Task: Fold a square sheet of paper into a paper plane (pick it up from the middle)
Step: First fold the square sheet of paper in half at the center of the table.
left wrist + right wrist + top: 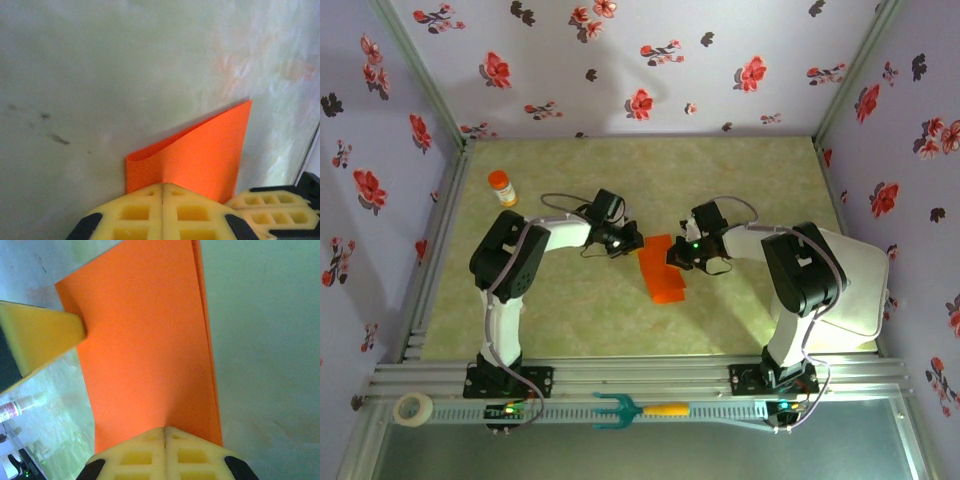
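Observation:
The square sheet of paper [663, 270] is orange-red and lies folded over into a narrow strip at the middle of the table. In the left wrist view the paper [200, 155] rises from my left gripper [162, 186], whose yellow fingers are shut on its edge beside a rounded fold. My right gripper [165, 429] is shut on the other end of the paper [150, 350], where two layers show along the right edge. In the top view the left gripper [628, 241] and right gripper [677, 253] face each other across the sheet's far end.
A small orange-capped bottle [502, 187] stands at the back left. A tape roll [414, 407] and a teal fork tool with an orange handle [638, 409] lie on the front rail. A white board [860, 285] lies at the right. Flowered walls enclose the table.

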